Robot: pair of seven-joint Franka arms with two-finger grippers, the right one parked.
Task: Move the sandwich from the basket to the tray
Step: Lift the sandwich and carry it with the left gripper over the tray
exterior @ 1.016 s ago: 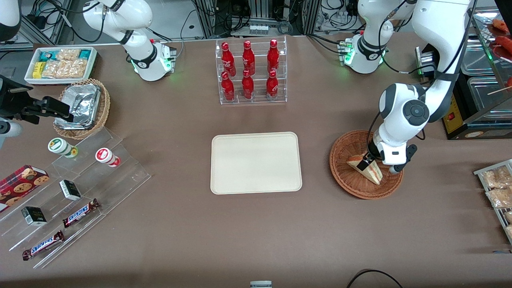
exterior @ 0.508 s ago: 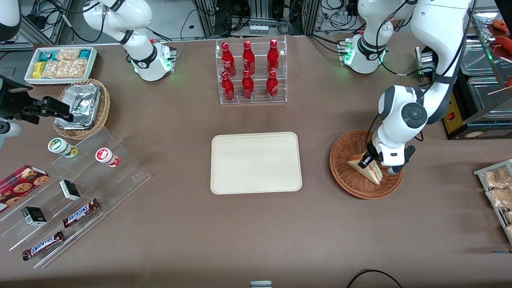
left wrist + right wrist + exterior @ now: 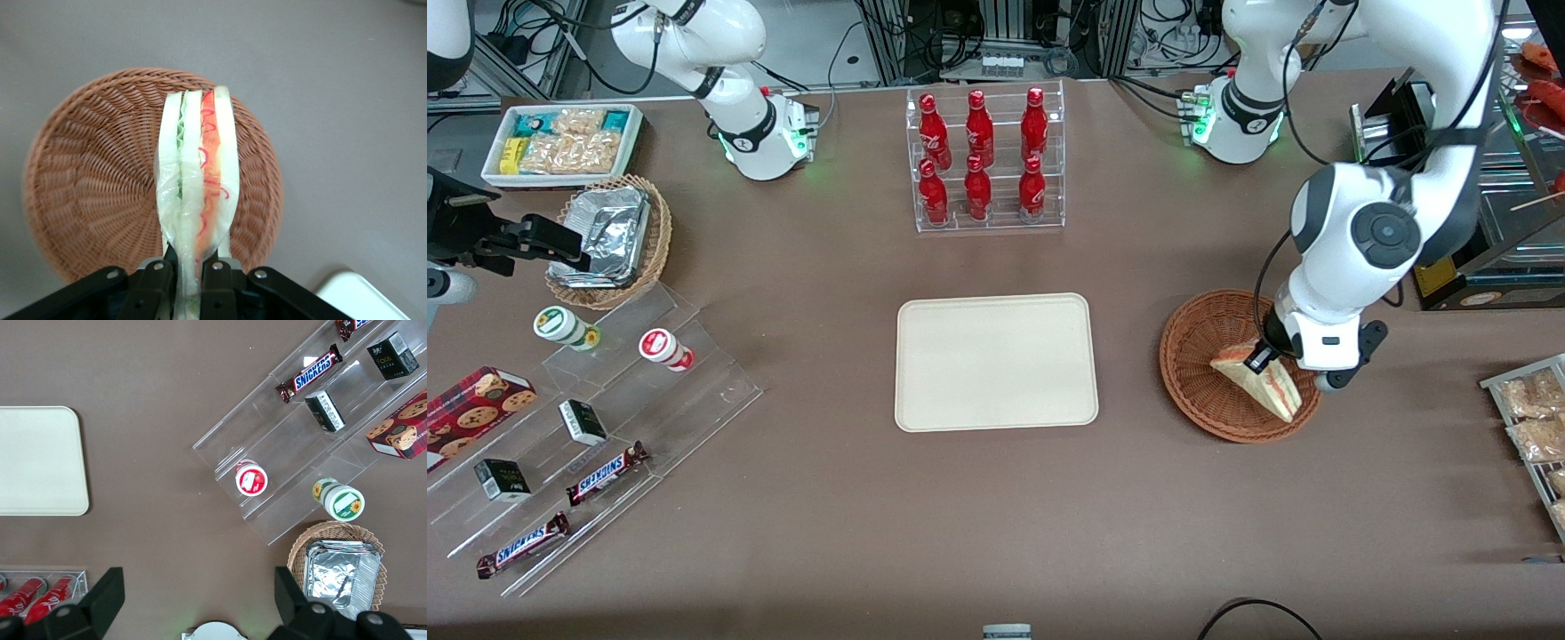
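Nearest the front camera, on a clear stepped display toward the parked arm's end of the table, lay two candy bars (image 3: 605, 473) whose wrappers read SNICKERS. Farther back, the cream tray (image 3: 996, 362) lay flat at mid-table. Beside it, toward the working arm's end, the left gripper (image 3: 190, 277) pinched the sandwich (image 3: 195, 193) at one end, jaws pressed against its outer bread slices. The sandwich hung over the reddish-brown basket (image 3: 93, 193), apparently lifted clear of the weave. It looked light and soft, its clear wrap probably slippery, so a gentle squeeze across the bread faces seemed wise. Farthest back stood red bottles (image 3: 978, 156) in a clear rack, their script unreadable.
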